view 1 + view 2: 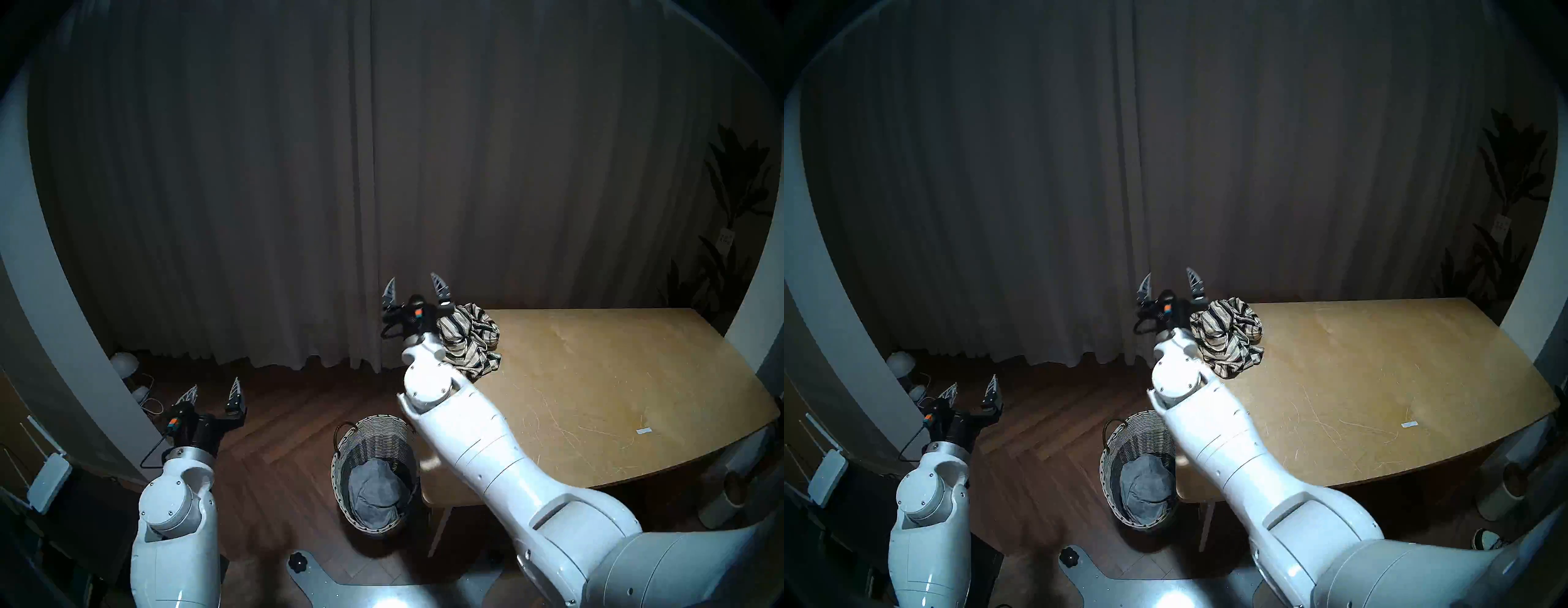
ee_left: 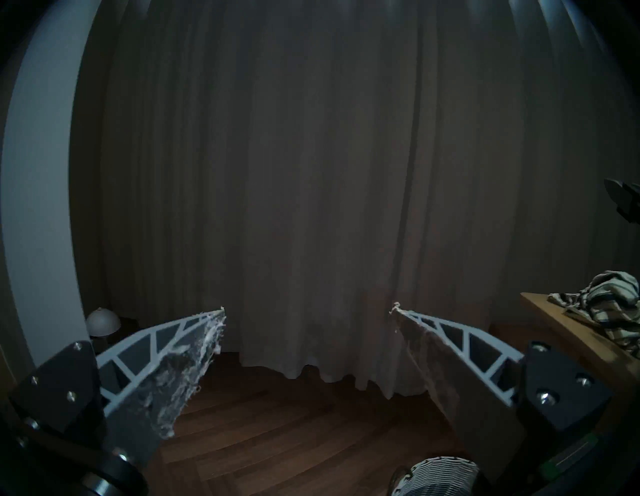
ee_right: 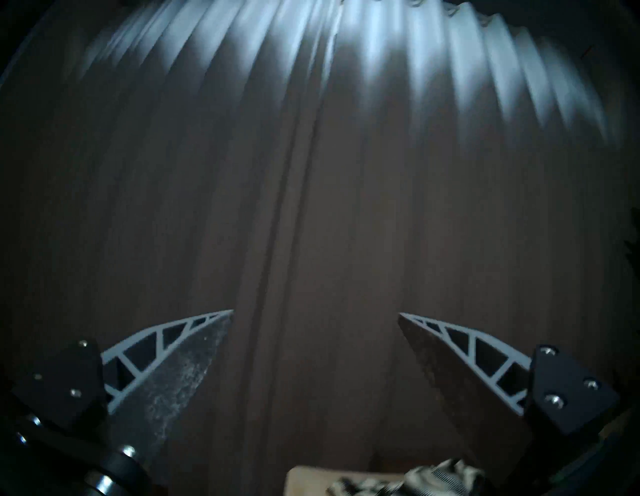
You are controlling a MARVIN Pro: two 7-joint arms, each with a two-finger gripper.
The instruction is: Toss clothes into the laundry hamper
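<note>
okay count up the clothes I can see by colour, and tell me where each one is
Grey: 1, the grey garment lying inside the laundry hamper.
Cream with dark stripes: 1, the striped garment bunched at the far left corner of the table.
Total: 2 garments in view.

The laundry hamper (image 1: 375,471) stands on the floor (image 1: 275,424), just beside the near left corner of the table (image 1: 615,390). One garment (image 1: 375,484) lies inside the hamper. A second garment (image 1: 471,344) lies on the tabletop at its far left corner (partly behind the right arm in the head views). A small paper slip (image 1: 644,430) lies near the right edge of the tabletop. The curtain (image 1: 297,191) hangs behind the table and the hamper. The left gripper (image 1: 214,388) is left of the hamper, above the floor; the right gripper (image 1: 415,286) is above the far left corner.
</note>
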